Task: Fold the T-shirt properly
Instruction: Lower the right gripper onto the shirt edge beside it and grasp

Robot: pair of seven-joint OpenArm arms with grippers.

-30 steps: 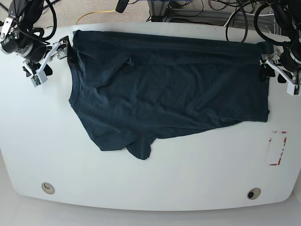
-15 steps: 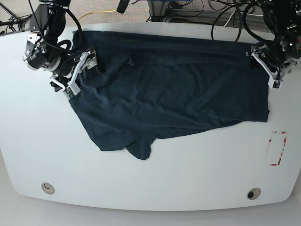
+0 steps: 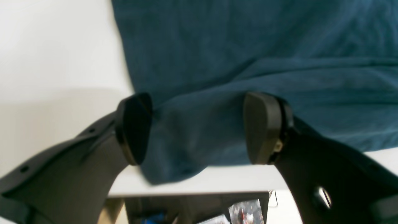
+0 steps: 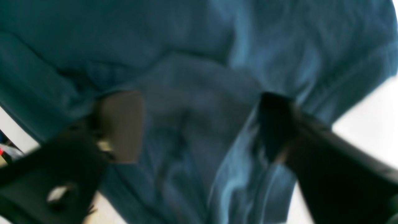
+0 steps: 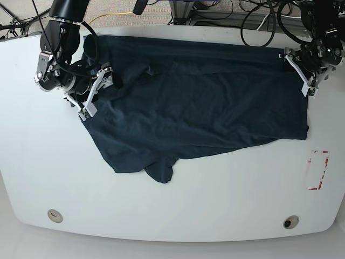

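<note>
I can read no text, label, brand or number anywhere here; the red-edged marking on my counter carries no legible characters, and the T-shirt shows no print

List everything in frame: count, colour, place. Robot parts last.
T-shirt: one, dark navy, spread flat across the far half of the table, a sleeve poking out toward the near edge.
Table: one, white, rounded corners, fills most of the base view.
Round inserts: two, grey, near corners of the table.
Red-edged mark: one, red and white, on the table past the shirt's edge, on the left pincer's side.
Cables: several, black plus one yellow, on the floor behind the table.
Left pincer: one, black with white frame, open, at the shirt's far corner, jaws either side of the cloth edge.
Right pincer: one, black with white frame, open, over the shirt's opposite far corner.
</note>
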